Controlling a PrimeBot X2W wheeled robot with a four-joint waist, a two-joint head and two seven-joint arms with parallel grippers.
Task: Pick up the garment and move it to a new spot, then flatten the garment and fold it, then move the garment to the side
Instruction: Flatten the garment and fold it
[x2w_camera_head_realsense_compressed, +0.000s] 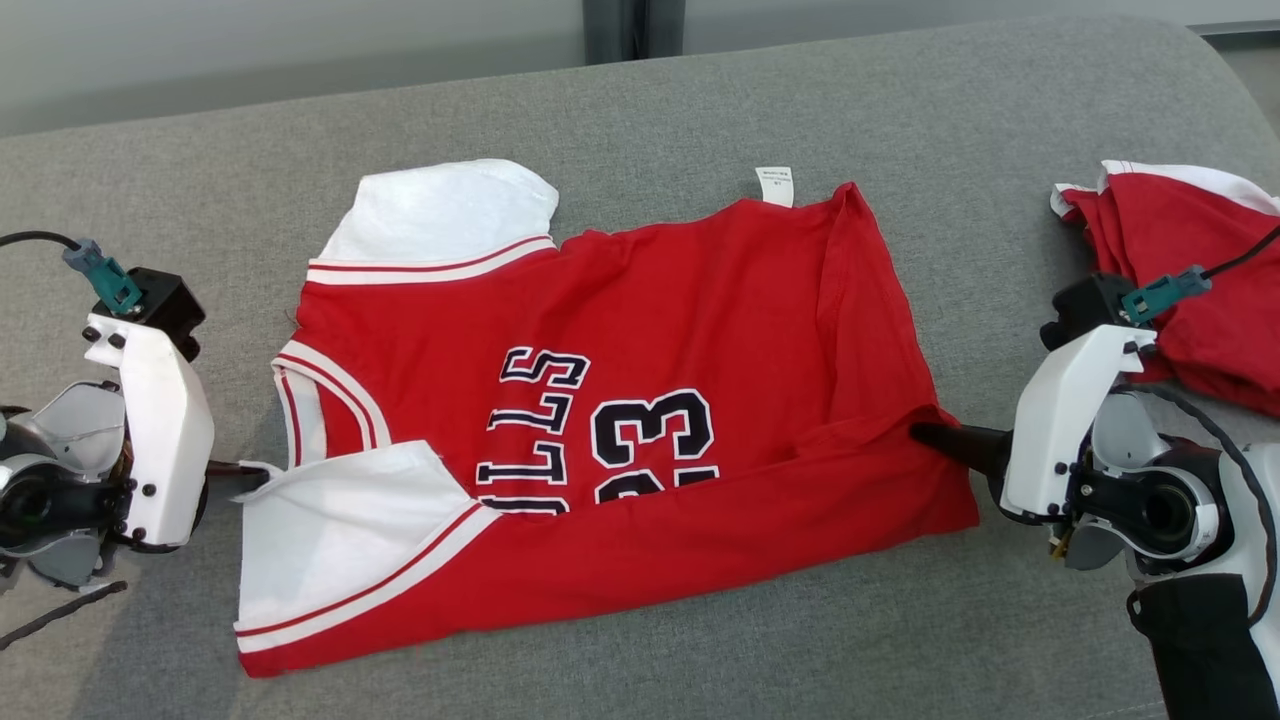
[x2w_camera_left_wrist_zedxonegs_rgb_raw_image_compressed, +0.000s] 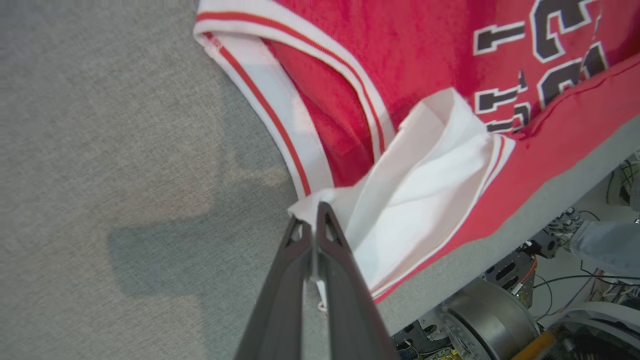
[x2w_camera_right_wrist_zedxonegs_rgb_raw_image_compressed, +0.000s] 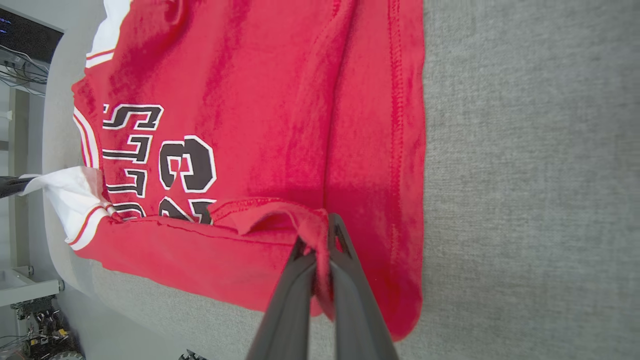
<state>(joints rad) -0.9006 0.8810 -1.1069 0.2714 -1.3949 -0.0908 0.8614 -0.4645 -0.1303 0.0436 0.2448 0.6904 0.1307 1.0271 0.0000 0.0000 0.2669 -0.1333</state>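
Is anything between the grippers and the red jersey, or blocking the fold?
Nothing visible. The left gripper is shut on the jersey at a white sleeve corner, the right gripper at its red hem. Another red garment lies apart, to the robot's right.

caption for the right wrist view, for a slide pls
Right gripper pinching a raised fold of the red jersey near its hem, the garment spread on a grey fabric surface.
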